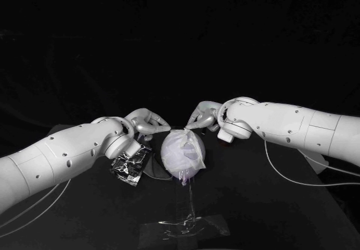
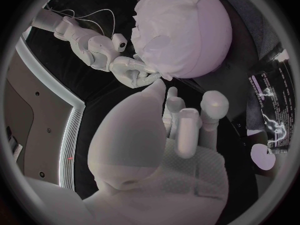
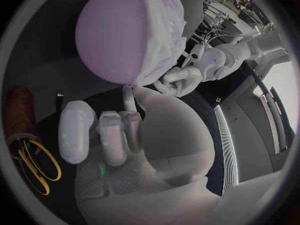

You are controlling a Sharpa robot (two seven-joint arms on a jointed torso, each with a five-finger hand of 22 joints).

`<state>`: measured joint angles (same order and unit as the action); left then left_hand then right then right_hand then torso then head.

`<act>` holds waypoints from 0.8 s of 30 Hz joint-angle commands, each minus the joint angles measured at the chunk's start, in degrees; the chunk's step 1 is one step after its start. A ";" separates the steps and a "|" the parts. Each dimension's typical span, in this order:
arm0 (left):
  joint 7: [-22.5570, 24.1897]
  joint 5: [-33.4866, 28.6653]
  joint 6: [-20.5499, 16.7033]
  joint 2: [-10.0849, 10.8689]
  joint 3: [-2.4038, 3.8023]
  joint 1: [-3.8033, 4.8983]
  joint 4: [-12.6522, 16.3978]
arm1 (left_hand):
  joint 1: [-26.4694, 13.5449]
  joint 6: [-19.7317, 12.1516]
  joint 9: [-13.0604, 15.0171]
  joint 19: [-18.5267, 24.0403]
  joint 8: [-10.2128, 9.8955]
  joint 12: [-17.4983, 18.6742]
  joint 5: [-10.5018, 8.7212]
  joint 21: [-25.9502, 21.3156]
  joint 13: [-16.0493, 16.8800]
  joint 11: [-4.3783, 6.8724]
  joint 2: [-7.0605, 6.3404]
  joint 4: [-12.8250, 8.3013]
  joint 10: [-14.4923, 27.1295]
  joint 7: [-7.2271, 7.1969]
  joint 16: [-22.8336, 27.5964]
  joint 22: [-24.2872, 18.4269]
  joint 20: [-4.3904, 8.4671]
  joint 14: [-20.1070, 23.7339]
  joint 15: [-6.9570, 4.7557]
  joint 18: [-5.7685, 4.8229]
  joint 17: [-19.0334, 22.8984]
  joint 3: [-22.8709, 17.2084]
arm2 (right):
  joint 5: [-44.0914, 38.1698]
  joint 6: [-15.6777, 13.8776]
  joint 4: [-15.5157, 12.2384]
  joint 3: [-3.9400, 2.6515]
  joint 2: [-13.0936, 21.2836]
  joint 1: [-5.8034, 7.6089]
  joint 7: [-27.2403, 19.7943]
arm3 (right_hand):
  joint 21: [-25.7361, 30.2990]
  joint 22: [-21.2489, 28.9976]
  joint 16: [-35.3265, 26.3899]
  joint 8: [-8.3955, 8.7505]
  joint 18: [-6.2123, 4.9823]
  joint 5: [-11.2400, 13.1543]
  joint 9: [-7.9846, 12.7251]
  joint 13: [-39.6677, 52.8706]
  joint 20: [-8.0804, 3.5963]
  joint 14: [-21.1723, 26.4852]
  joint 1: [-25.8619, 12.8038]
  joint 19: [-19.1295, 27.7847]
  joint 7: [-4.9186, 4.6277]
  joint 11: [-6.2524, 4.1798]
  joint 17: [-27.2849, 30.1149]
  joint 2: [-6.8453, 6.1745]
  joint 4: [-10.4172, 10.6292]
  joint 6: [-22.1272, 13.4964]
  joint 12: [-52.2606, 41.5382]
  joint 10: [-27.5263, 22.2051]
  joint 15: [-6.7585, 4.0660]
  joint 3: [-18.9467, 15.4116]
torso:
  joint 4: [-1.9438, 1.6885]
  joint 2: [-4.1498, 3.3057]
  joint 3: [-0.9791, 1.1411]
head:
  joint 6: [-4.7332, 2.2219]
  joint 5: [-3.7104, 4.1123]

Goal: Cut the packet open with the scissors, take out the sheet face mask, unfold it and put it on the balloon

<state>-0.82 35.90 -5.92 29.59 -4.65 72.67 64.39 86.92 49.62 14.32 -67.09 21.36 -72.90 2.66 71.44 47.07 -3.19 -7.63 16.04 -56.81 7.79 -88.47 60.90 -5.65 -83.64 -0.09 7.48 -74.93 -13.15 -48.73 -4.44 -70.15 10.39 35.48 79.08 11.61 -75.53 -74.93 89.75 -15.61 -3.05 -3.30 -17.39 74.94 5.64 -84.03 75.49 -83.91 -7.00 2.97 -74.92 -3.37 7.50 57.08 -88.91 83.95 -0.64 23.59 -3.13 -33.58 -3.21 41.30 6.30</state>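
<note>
A pale balloon (image 1: 184, 156) stands upright at the table's middle, and the white sheet mask (image 1: 180, 146) is draped over it. My right hand (image 1: 202, 117) is at the balloon's far top and pinches the mask's upper edge (image 2: 156, 74). My left hand (image 1: 149, 124) is just left of the balloon's top, its fingers (image 2: 187, 130) apart and holding nothing. The fingertips lie close to the mask. The cut black packet (image 1: 130, 165) lies on the table under my left wrist. The yellow-handled scissors (image 3: 36, 166) stand in a brown holder.
A clear stand (image 1: 188, 227) holds the balloon's stem near the table's front edge. The brown holder has the scissors in it. A white cable (image 1: 300, 172) runs from my right arm across the table's right side.
</note>
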 commanded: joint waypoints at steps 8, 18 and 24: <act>0.01 -0.05 1.02 -0.37 0.08 -0.05 -0.01 | 0.14 -0.54 -0.07 -0.70 -0.31 -0.22 0.12 0.45 0.30 -0.16 0.22 0.21 -0.20 0.05 -0.25 0.37 -0.09 -0.69 0.05 -1.00 -1.15 -0.22 | 0.42 -1.65 -0.72 0.00 0.32 -0.17 -2.27 | -1.85 -12.01 0.25 -4.34 0.68 0.36 -2.69 15.06 -2.13 -5.97 2.03 -2.20 2.32 -2.41 -15.08 0.52 -3.52 3.80 -1.09 6.05 -2.19 2.55 | -0.02 0.01 -0.01 | 0.33 -0.02; -0.04 -0.09 1.57 -0.93 0.06 -0.06 -0.26 | -1.39 -0.80 -0.29 -0.93 -0.79 -0.39 0.10 0.78 0.39 -0.46 -0.47 0.59 -0.50 0.32 -0.30 0.74 -0.24 -0.86 0.31 -1.08 -1.40 0.77 | 0.77 -5.53 -1.75 0.00 1.19 -0.19 -4.02 | -2.68 -12.18 0.25 -7.09 0.83 0.42 -5.04 15.06 -2.81 -5.97 1.73 -2.39 3.00 -3.11 -15.08 0.30 -5.08 4.08 -1.09 6.05 -2.83 4.50 | -0.04 -0.13 -0.05 | 0.32 -0.09; -0.18 -0.01 1.66 -1.43 0.04 -0.07 -0.59 | -2.22 -0.94 -0.38 -0.90 -0.99 -0.46 0.09 0.80 0.46 -0.55 -0.77 0.62 -0.61 0.39 -0.30 0.75 -0.31 -0.89 0.41 -1.08 -1.46 1.38 | 0.91 -6.59 -2.38 0.00 1.70 -0.19 -4.46 | -2.83 -12.21 0.25 -7.71 0.86 0.46 -5.64 15.06 -2.92 -5.97 1.45 -2.43 3.09 -3.21 -15.08 0.18 -5.37 3.98 -1.09 6.05 -2.92 5.03 | 0.03 -0.12 -0.01 | 0.36 -0.12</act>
<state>-1.00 35.90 -5.19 28.39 -4.68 72.58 63.81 85.17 49.09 13.99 -67.69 20.74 -73.18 2.66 71.89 47.55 -3.62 -8.46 16.59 -57.24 8.31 -88.46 61.62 -5.85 -83.85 0.13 7.47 -74.94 -12.09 -47.88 -9.24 -72.32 10.40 37.15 78.90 8.66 -78.20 -74.94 89.79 -20.13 -3.01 -2.72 -18.76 74.90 3.06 -84.04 77.27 -84.01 -4.84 0.00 -74.95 -2.80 2.11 60.43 -89.80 84.02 -3.09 28.33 -3.15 -33.69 -3.25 41.64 6.17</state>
